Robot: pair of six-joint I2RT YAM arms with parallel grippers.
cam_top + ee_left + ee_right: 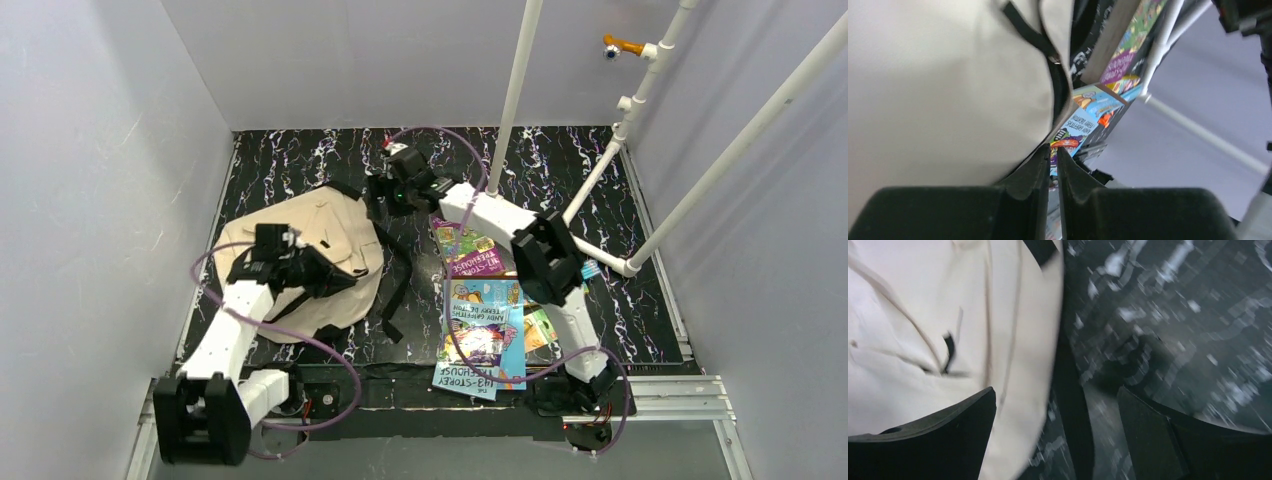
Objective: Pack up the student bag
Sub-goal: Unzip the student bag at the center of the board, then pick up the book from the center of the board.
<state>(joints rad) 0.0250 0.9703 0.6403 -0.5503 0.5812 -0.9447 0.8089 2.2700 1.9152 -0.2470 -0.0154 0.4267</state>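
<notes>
The student bag, soft and beige, lies on the left half of the black marbled table. Its thin black strap trails off to the right. My left gripper sits at the bag's right edge. In the left wrist view the bag presses against the outside of the left gripper, whose jaws stand a narrow slit apart with nothing between them. My right gripper hovers at the bag's upper right corner. Seen from the right wrist, that gripper is wide open over the bag's edge and the strap.
Several colourful books lie overlapping right of the bag, under the right arm, and show past the left fingers. A white pipe frame rises at the back right. Grey walls close in the table on three sides.
</notes>
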